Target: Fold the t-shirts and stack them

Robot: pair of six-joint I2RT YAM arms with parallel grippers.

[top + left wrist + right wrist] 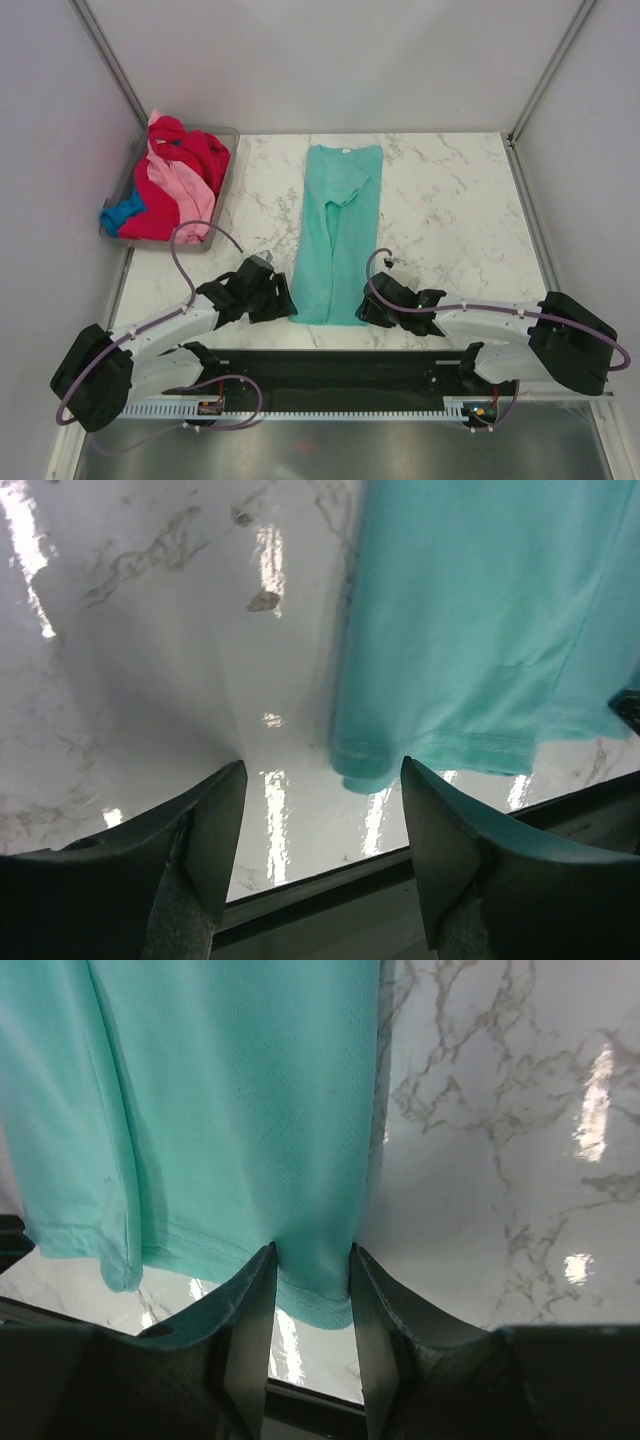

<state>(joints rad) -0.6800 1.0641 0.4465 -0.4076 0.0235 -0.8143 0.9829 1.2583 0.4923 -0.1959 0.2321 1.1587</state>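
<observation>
A teal t-shirt [335, 230] lies folded into a long narrow strip down the middle of the marble table, collar at the far end. My left gripper [283, 300] is open and empty just left of the shirt's near-left hem corner [360, 770]. My right gripper [362, 308] is at the near-right hem corner. In the right wrist view its jaws [312, 1252] stand narrowly apart with the teal hem [315, 1295] between them, not pinched. A crimson red tee [190, 150], a light pink tee [185, 195] and a bright blue tee [125, 212] lie heaped in the tub.
The grey plastic tub [232, 135] stands at the far left of the table. The table's near edge [330, 875] runs right under both grippers. White walls with metal posts close in the left, back and right sides.
</observation>
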